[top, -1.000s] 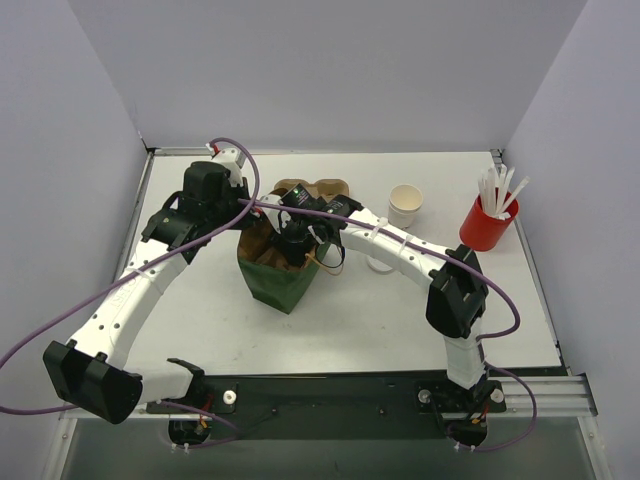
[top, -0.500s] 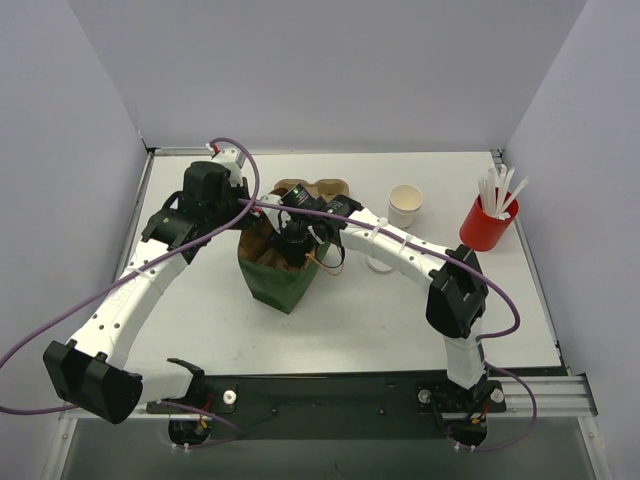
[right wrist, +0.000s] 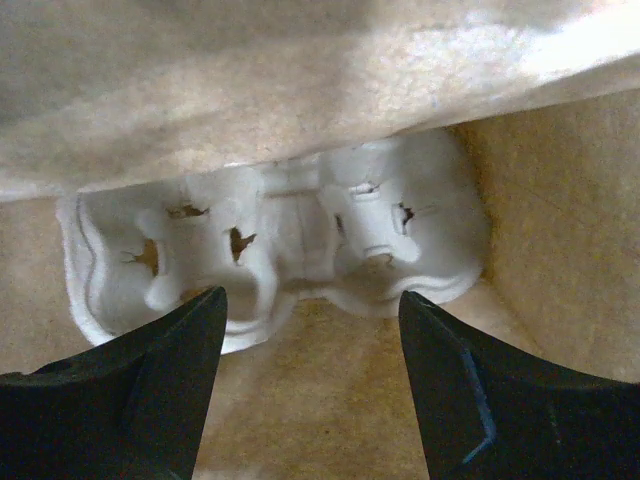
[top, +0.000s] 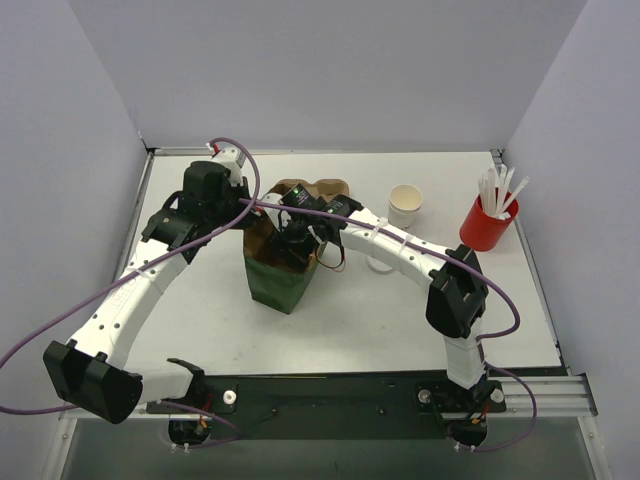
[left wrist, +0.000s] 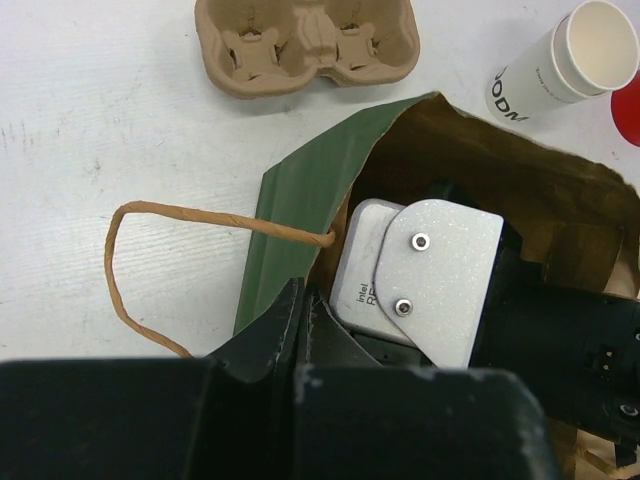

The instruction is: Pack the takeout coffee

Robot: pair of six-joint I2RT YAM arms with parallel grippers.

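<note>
The takeout cup [top: 405, 205] stands upright on the table [top: 350, 325], to the right of the bag and well apart from both grippers. Its top is open; no lid shows on it in either view. A whitish round shape [top: 378, 263] just under the right forearm may be the second cup, but it is too hidden to tell.

Handling, judged: thin paper wall, light, dents if squeezed. If filled, it spills when tilted. The best hold is across the side wall at mid-height, with a light squeeze, kept upright. The rolled rim is likely stiffer than the wall below it.

The left gripper [left wrist: 303, 300] is clamped fully on the rim of the green paper bag [left wrist: 300, 200], holding the mouth open. The right gripper [right wrist: 310, 300] is down inside the bag, fingers spread wide, nothing between them. Below it a pulp carrier [right wrist: 270, 250] lies flat on the bag floor. A second carrier [left wrist: 305, 45] sits on the table behind the bag.

Surface: flat white tabletop, matte, a few scuffs. The red cup of white sticks [top: 485, 225] stands at the far right. Plain pale walls [top: 330, 70] close off three sides, and space looks tight around the bag.
</note>
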